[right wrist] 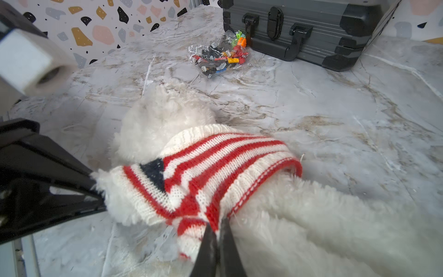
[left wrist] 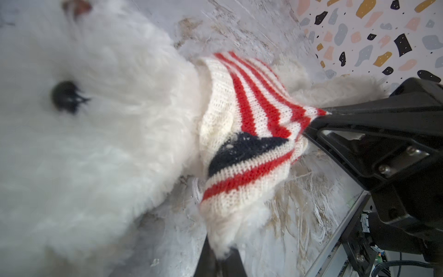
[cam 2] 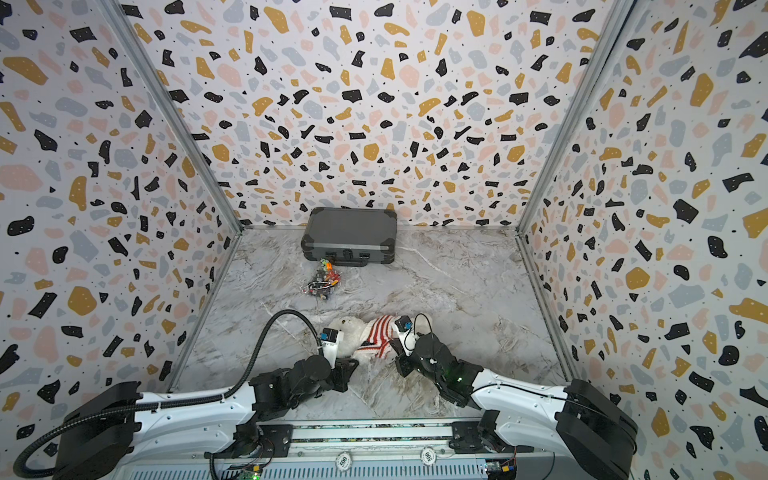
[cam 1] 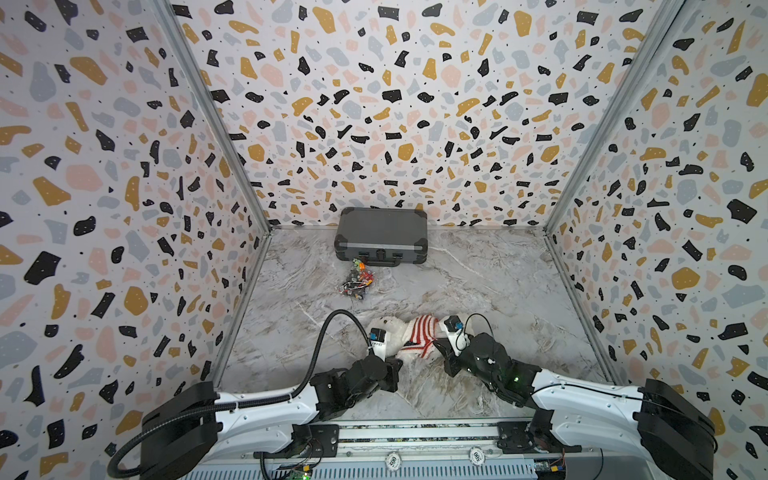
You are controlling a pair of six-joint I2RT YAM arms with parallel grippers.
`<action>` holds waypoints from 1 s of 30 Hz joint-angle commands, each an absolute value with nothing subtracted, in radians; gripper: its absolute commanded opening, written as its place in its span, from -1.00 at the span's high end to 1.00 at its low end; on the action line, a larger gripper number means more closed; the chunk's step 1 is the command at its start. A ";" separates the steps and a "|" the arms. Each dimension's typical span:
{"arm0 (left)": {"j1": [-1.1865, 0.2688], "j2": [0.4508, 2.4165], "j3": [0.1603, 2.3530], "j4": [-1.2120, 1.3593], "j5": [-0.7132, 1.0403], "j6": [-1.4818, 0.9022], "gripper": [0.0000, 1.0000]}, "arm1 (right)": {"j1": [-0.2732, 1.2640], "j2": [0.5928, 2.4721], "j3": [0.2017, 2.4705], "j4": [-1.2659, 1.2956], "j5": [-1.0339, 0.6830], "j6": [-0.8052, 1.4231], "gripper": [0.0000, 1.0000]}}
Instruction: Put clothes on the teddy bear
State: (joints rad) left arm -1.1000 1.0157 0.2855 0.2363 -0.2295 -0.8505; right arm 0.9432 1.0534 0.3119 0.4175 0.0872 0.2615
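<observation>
The teddy bear (cam 1: pixel 390 328) (cam 2: pixel 349 328) lies on the marble table with its head to the left. A red-and-white striped sweater (cam 1: pixel 422 332) (cam 2: pixel 380 332) covers its torso. In the left wrist view its white head (left wrist: pixel 96 120) fills the frame beside the sweater (left wrist: pixel 239 120). My left gripper (left wrist: pixel 221 260) (cam 1: pixel 399 360) is shut on a fluffy white paw (left wrist: pixel 225 235) that pokes out of a sleeve. My right gripper (right wrist: pixel 217 230) (cam 1: pixel 436 344) is shut on the sweater's (right wrist: pixel 215 163) lower edge, next to the bare white legs (right wrist: pixel 311 215).
A grey hard case (cam 1: pixel 380 239) (right wrist: pixel 311 28) stands at the back wall. A clear bag of small coloured bricks (cam 1: pixel 357 284) (right wrist: pixel 220 57) lies just in front of it. Patterned walls close in the left, right and back sides.
</observation>
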 commanded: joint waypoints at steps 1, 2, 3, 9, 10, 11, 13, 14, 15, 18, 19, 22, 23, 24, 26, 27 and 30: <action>-1.062 0.973 0.253 0.117 -0.262 -0.794 1.00 | 0.908 1.031 0.317 0.379 0.135 0.254 1.00; -1.057 0.964 0.253 0.105 -0.262 -0.787 1.00 | 0.907 1.034 0.318 0.376 0.135 0.255 1.00; -1.051 0.957 0.253 0.092 -0.261 -0.779 1.00 | 0.907 1.038 0.321 0.373 0.136 0.258 1.00; -1.037 0.948 0.249 0.101 -0.235 -0.742 1.00 | 0.901 1.064 0.334 0.371 0.122 0.260 1.00; -1.037 0.957 0.262 0.111 -0.207 -0.723 1.00 | 0.902 1.075 0.342 0.374 0.102 0.255 0.99; -1.037 0.965 0.271 0.131 -0.184 -0.709 1.00 | 0.906 1.087 0.350 0.377 0.088 0.251 0.96; -1.038 0.977 0.294 0.175 -0.123 -0.684 1.00 | 0.926 1.111 0.366 0.383 0.076 0.240 0.80; -1.041 0.979 0.309 0.178 -0.110 -0.670 1.00 | 0.936 1.117 0.372 0.383 0.075 0.237 0.71; -1.043 0.980 0.327 0.167 -0.104 -0.654 1.00 | 0.943 1.119 0.376 0.384 0.069 0.236 0.62; -1.045 0.984 0.371 0.125 -0.089 -0.605 1.00 | 0.964 1.094 0.373 0.388 0.060 0.227 0.29; -1.045 0.990 0.382 0.112 -0.082 -0.590 1.00 | 0.970 1.084 0.377 0.380 0.061 0.222 0.20; -1.045 1.017 0.398 0.084 -0.075 -0.561 1.00 | 0.989 1.064 0.410 0.336 0.079 0.198 0.02; -1.045 1.026 0.399 0.084 -0.076 -0.561 1.00 | 0.991 1.060 0.423 0.324 0.080 0.188 -0.04; -1.045 1.037 0.397 0.092 -0.073 -0.563 1.00 | 0.992 1.060 0.438 0.317 0.078 0.183 -0.09; -1.045 1.055 0.388 0.114 -0.057 -0.569 1.00 | 0.992 1.068 0.464 0.302 0.081 0.169 -0.13; -1.045 1.062 0.382 0.124 -0.055 -0.573 1.00 | 0.992 1.082 0.482 0.294 0.088 0.158 -0.13; -1.046 1.068 0.357 0.150 -0.052 -0.588 1.00 | 0.987 1.143 0.531 0.283 0.071 0.117 -0.23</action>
State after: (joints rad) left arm -1.0492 1.0649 0.3752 0.1135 -0.0658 -0.5945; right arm 0.9886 1.1049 0.4706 0.3237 0.0681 0.1677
